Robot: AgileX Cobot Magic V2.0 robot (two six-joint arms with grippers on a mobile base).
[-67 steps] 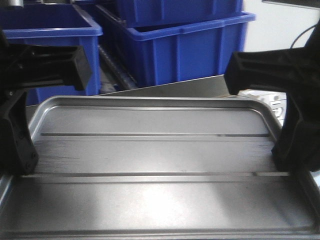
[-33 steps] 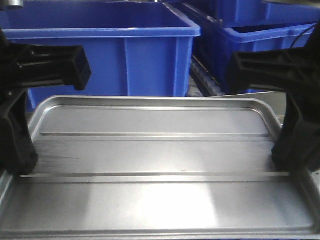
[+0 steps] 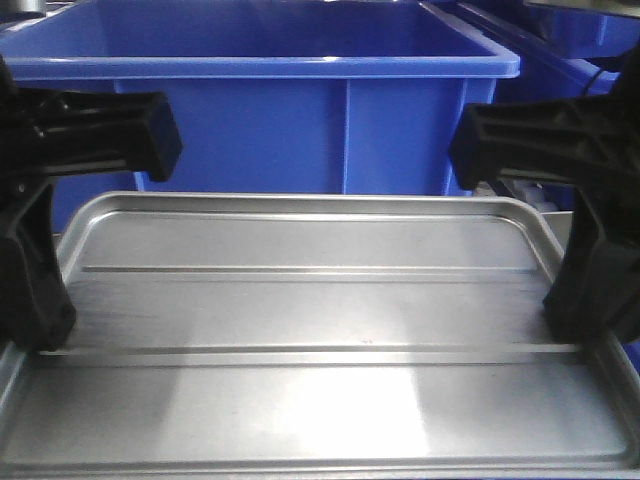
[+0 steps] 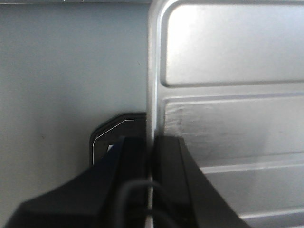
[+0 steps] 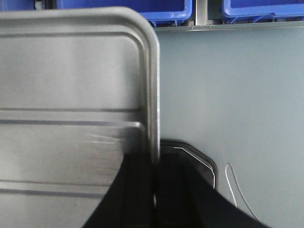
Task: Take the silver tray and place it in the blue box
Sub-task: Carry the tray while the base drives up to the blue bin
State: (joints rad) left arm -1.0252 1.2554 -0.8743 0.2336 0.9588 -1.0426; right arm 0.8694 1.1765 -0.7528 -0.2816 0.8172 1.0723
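As your base swings round, the blue box [image 3: 260, 130], off to the left a second ago, now stands squarely ahead of the silver tray [image 3: 320, 310]. Your left gripper [image 4: 151, 152] and right gripper [image 5: 155, 171] each pinch a side rim, carrying the tray level before the box; placement looks near.

So the silver tray [image 3: 310, 320] is hanging between the two grippers. The left gripper [image 3: 38, 300] is pinching its left rim and the right gripper [image 3: 585, 300] is pinching its right rim, each with one finger inside the tray and one outside. The blue box [image 3: 300, 130] is sitting just ahead of both grippers, past the tray's far edge. Another bin [image 3: 590, 40] is peeking out behind it on the right gripper's side.
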